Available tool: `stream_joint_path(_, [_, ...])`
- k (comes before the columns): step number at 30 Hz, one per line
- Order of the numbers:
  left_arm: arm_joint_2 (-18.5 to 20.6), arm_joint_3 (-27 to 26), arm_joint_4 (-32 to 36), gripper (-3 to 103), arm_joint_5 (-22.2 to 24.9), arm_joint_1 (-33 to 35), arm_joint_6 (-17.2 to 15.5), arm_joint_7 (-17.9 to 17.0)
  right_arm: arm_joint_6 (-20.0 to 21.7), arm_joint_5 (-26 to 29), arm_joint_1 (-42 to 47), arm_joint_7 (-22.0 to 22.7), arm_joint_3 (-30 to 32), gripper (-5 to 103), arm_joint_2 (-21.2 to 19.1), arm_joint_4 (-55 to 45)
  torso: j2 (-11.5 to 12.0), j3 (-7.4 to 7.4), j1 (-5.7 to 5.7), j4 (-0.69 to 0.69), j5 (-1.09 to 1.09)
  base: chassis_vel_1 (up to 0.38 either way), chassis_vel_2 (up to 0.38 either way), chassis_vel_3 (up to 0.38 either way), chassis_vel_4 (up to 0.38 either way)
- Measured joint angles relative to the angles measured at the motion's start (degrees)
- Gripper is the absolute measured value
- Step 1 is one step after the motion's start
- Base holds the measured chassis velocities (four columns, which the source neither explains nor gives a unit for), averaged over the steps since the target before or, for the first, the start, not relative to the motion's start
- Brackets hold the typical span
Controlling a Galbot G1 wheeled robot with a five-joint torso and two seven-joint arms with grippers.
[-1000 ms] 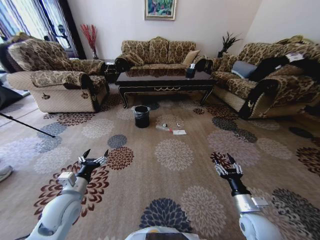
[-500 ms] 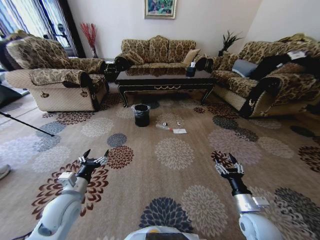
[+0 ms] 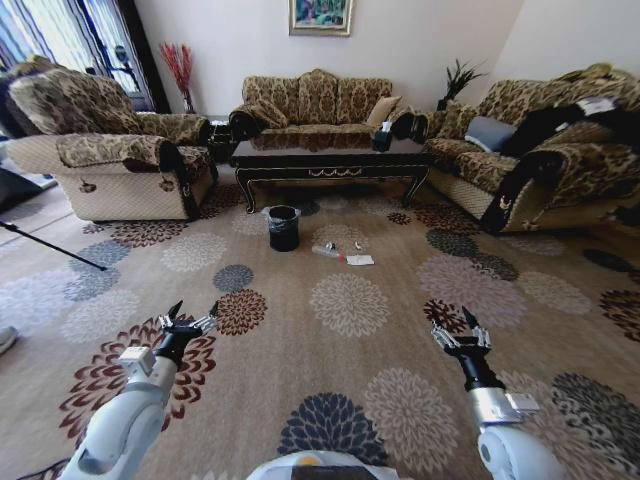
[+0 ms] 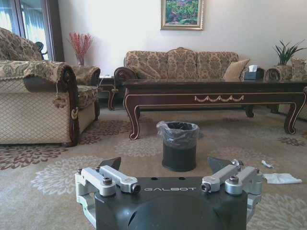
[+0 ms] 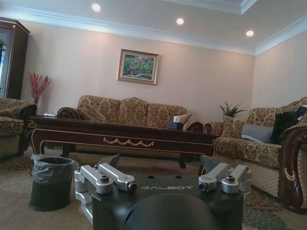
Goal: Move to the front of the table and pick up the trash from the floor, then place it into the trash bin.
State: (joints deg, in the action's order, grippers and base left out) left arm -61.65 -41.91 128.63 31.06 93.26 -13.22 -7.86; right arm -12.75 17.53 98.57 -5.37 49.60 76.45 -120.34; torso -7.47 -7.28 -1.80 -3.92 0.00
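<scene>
Two grippers, left (image 3: 190, 318) and right (image 3: 462, 328), spread open and empty; best driven straight toward bottle (image 3: 327, 253) and paper (image 3: 360, 261), stopping short of bin (image 3: 283, 228) and table (image 3: 325, 160).

High head view, floor-low wrist views

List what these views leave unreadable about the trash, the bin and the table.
- Trash: in the head view, too small to tell its pieces apart; in the left wrist view the white paper shows, other pieces partly hidden by the left gripper.
- Trash bin: its contents are too small in the head view, and below the rim line in both wrist views.
- Table: its right end is cut off by the left wrist view's edge.
</scene>
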Motion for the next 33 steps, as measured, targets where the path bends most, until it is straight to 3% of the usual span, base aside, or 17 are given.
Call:
stream_joint_path(3, [0.0, 0.0, 0.0, 100, 0.0, 0.0, 0.0, 0.0, 0.0, 0.0, -0.2, 0.2, 0.0, 100, 0.0, 0.2, 0.8, 0.60, 0.20, 0.00, 0.00, 0.000, 0.000, 0.000, 0.000])
stream_joint_path(33, [-0.3, 0.3, -0.3, 100, -0.2, 0.1, 0.2, 0.1, -0.4, 1.8, -0.1, 0.0, -0.3, 100, 0.1, 0.1, 7.3, 6.88, 0.49, 0.00, 0.00, 0.000, 0.000, 0.000, 0.000])
